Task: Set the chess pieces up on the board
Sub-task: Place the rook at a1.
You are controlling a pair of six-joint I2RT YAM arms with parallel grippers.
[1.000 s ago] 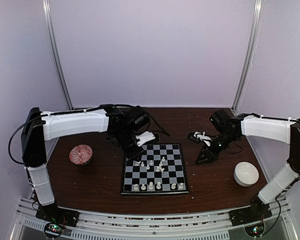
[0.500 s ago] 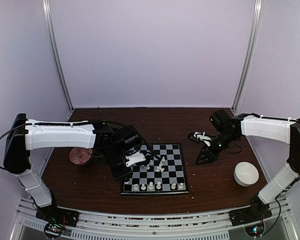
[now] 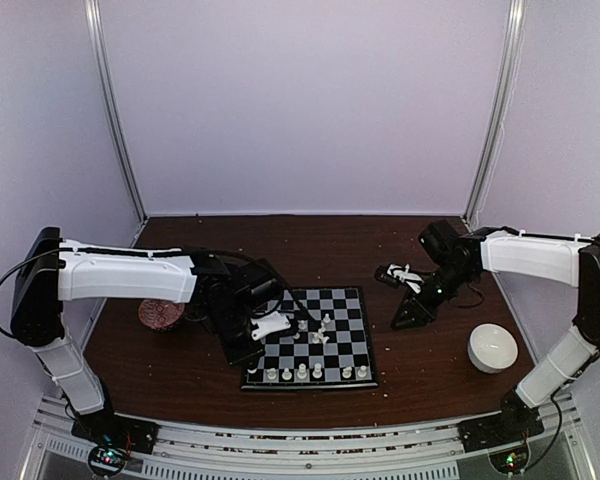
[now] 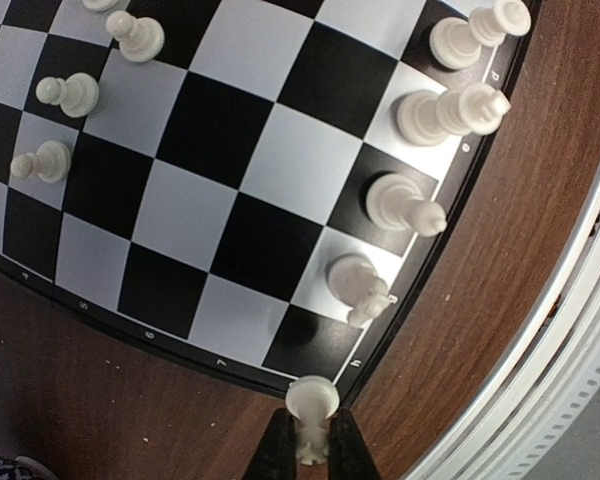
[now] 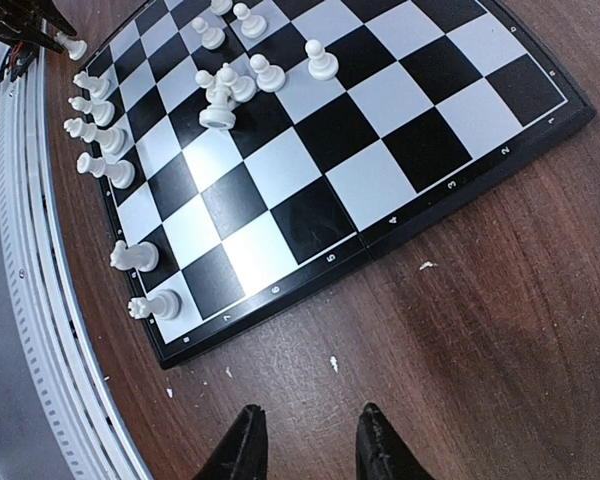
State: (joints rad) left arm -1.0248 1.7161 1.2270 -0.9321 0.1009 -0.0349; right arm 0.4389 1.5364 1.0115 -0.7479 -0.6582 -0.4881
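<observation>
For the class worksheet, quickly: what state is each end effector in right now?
Left end effector: closed on a piece.
Right end effector: open, holding nothing.

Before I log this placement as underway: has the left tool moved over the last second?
Yes. Seen from above, the left tool, gripping a chess piece, went along the board's left edge, from about the middle to the near corner.

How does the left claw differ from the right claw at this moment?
The left claw is shut on a white chess piece; the right claw is open and empty. The left claw hangs at the board's near left corner; the right claw hangs over the table beside the board. Both are black.
</observation>
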